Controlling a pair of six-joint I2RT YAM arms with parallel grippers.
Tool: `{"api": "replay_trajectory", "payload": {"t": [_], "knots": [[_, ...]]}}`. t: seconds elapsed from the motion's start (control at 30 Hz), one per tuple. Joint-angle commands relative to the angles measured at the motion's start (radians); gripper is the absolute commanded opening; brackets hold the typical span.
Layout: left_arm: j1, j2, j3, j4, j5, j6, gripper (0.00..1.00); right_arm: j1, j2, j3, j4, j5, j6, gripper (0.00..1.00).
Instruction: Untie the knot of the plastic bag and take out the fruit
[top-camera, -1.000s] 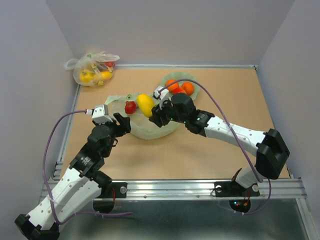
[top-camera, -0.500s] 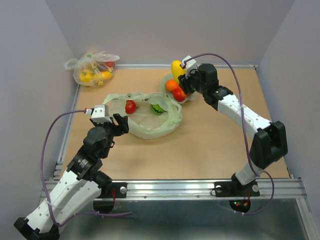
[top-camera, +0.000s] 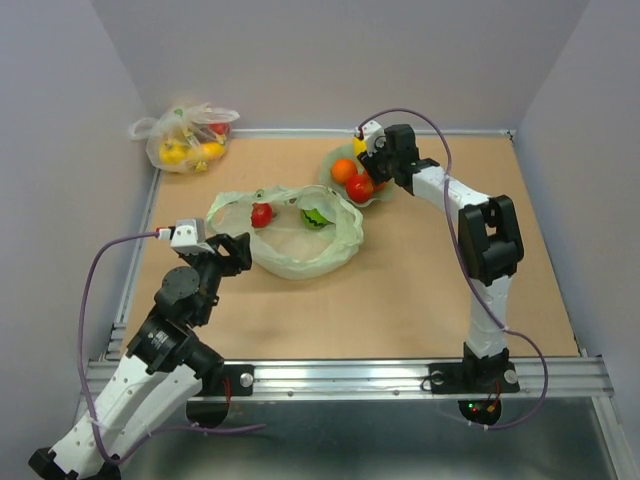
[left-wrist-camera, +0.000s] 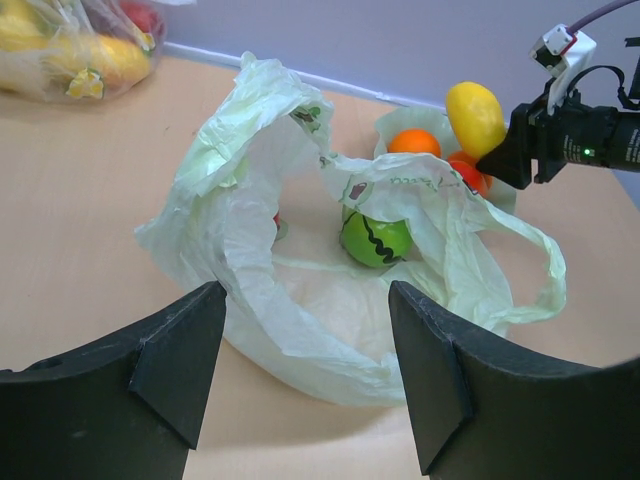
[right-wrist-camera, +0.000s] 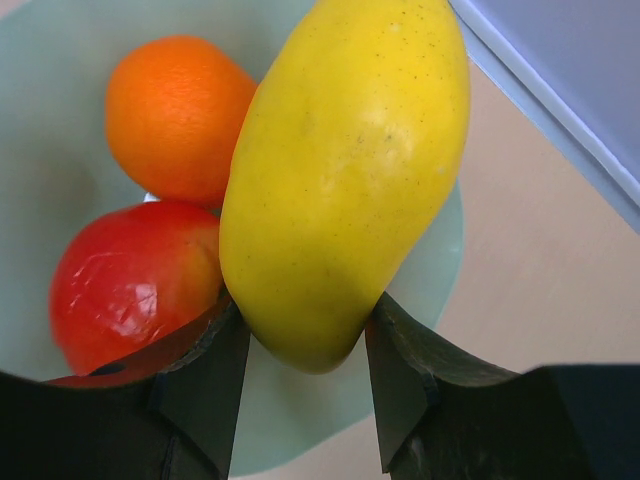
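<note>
Top: plastic bag (top-camera: 300, 250) open mid-table, red fruit (top-camera: 262, 214) and green fruit (top-camera: 316, 217) inside; left gripper (top-camera: 232, 252) just beside its near-left edge; right gripper (top-camera: 366, 160) over green bowl (top-camera: 383, 196). Left wrist: left gripper jaws spread, nothing between. Right wrist: right gripper clamped on yellow fruit (right-wrist-camera: 345, 170), above orange fruit (right-wrist-camera: 175, 115).

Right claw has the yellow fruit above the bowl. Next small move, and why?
Probably lower and open the right claw, releasing the yellow fruit into the green bowl: it hangs clamped above the bowl, beside the orange fruit and red fruit already there. A green fruit waits in the plastic bag.
</note>
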Motion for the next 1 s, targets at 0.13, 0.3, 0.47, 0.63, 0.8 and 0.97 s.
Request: {"api": "replay_trajectory", "payload": {"t": [0.13, 0.3, 0.47, 0.63, 0.8, 0.97], "knots": [[0.000, 0.011, -0.013, 0.040, -0.024, -0.016, 0.77, -0.001, 0.034, 0.136, 0.027, 0.020, -0.036, 0.25], [0.000, 0.026, -0.020, 0.059, -0.021, -0.018, 0.77, -0.001, 0.026, 0.118, 0.023, 0.016, -0.032, 0.36], [0.000, 0.044, -0.025, 0.085, -0.014, -0.013, 0.77, -0.001, 0.003, 0.086, 0.021, 0.025, -0.035, 0.43], [0.000, 0.057, -0.020, 0.099, -0.006, -0.009, 0.77, -0.001, 0.000, 0.078, 0.018, 0.033, -0.035, 0.53], [0.000, 0.058, -0.016, 0.099, -0.004, -0.004, 0.77, -0.001, 0.006, 0.084, 0.016, 0.031, -0.030, 0.66], [0.002, 0.055, -0.016, 0.100, -0.004, -0.002, 0.77, -0.001, 0.003, 0.084, 0.015, 0.019, -0.021, 0.73]]}}
